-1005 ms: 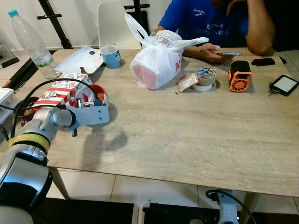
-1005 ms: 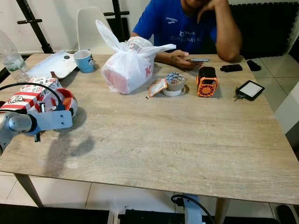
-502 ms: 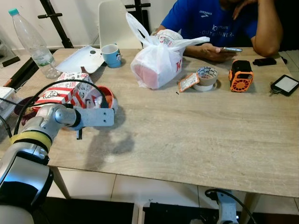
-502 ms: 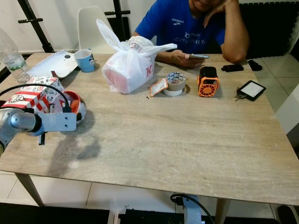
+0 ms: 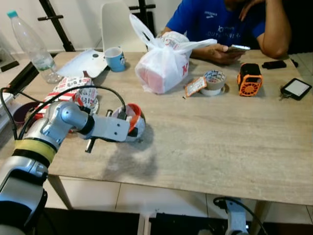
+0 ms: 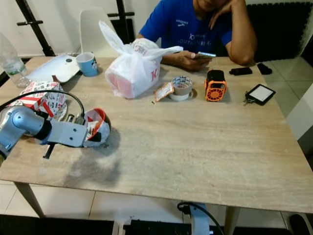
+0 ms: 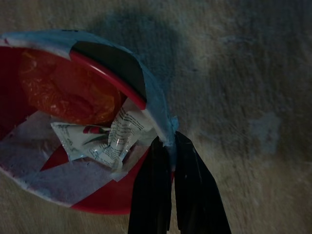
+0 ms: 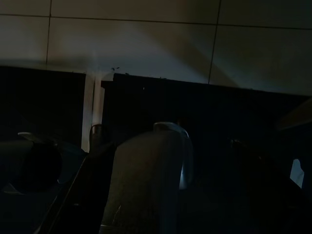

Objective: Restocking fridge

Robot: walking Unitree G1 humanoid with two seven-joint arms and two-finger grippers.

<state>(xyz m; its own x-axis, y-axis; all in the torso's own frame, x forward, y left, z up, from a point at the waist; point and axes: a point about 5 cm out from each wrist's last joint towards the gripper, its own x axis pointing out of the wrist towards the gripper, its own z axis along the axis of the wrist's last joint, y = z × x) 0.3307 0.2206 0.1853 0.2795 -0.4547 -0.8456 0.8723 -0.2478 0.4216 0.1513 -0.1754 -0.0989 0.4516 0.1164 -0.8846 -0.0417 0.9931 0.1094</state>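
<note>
An open red takeaway bowl (image 5: 133, 120) hangs tilted just above the wooden table (image 5: 220, 137), near its front left. My left gripper (image 5: 125, 129) is shut on the bowl's rim. In the left wrist view the two black fingers (image 7: 155, 195) pinch the rim (image 7: 161, 127), and sauce packets (image 7: 105, 141) and something orange lie inside the bowl. A red-and-white striped food box (image 5: 68, 90) stands on a plate to the left of the bowl. My right arm (image 5: 231, 220) hangs idle below the table's front edge.
A knotted white plastic bag (image 5: 164, 63) sits at the table's middle back, with a tape roll (image 5: 213, 82) and an orange device (image 5: 250, 78) to its right. A blue cup (image 5: 115, 58) and a water bottle (image 5: 32, 44) stand far left. A person (image 5: 220, 24) sits opposite.
My left gripper has carried the red bowl to the right, away from the striped box. The person's hand with the phone has shifted slightly.
</note>
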